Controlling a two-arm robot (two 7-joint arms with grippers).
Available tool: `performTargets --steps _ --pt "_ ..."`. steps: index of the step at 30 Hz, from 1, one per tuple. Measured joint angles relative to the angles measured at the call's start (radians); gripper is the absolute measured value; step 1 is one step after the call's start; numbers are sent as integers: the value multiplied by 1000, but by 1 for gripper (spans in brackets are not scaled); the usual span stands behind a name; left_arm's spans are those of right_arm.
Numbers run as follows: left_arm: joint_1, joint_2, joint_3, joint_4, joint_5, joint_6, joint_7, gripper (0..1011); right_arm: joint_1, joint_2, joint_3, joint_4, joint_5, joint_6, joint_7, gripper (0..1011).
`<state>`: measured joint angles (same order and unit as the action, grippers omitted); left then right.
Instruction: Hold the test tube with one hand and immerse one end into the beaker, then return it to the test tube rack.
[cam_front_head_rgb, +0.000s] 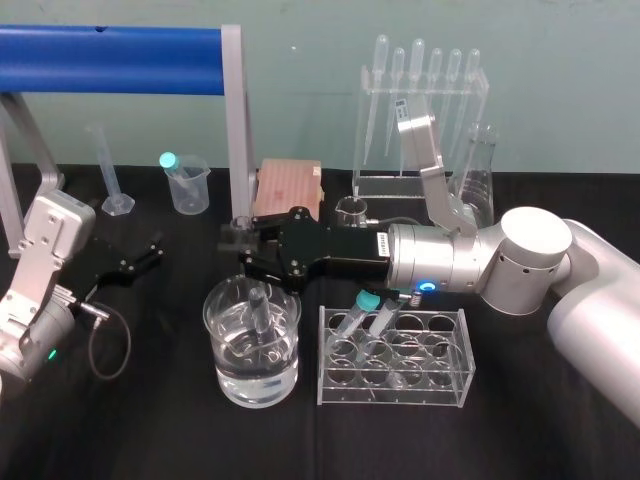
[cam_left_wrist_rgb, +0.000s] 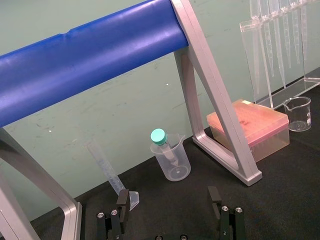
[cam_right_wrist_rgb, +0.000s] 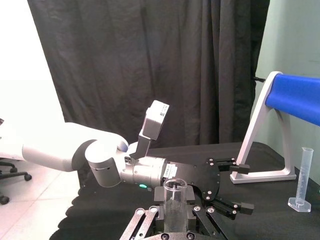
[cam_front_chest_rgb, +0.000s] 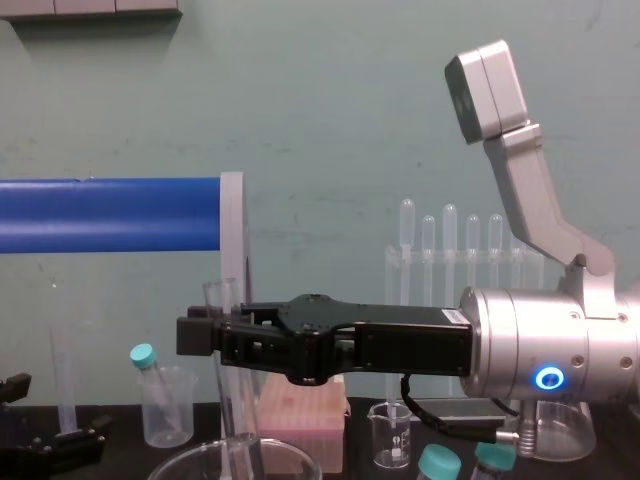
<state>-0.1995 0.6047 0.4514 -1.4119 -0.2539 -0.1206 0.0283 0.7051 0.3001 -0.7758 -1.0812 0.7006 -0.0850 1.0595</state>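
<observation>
Nearest thing, straight below the right claw (cam_front_head_rgb: 243, 252), is the beaker (cam_front_head_rgb: 228, 380), with water in it. Also below the claw, off to its right under the forearm, is the test tube rack (cam_front_head_rgb: 395, 385), with two teal-capped tubes (cam_front_head_rgb: 365, 305) leaning in the back row. The claw is clamped shut on the test tube (cam_front_head_rgb: 260, 312), gripping it near the top. The tube hangs roughly upright with its lower end inside the beaker, and I'd say it's touching the water, though I can't swear how deep.

Way over on the claw's left, the left claw (cam_left_wrist_rgb: 168, 200) sits parked on the surface with its jaws spread, holding nothing. Beyond the right claw there's a pink box (cam_front_head_rgb: 290, 186), then the pipette stand (cam_front_head_rgb: 420, 110).

Worries: push lower and glass hits glass. Swing toward the rack before lifting clear and the tube catches the rim, tipping the beaker. The capped tubes could get bumped too.
</observation>
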Motion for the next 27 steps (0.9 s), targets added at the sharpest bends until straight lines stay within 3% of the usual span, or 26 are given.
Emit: performTargets --steps 27 --pt "0 0 0 0 0 0 0 1000 0 0 0 0 0 0 0 228"
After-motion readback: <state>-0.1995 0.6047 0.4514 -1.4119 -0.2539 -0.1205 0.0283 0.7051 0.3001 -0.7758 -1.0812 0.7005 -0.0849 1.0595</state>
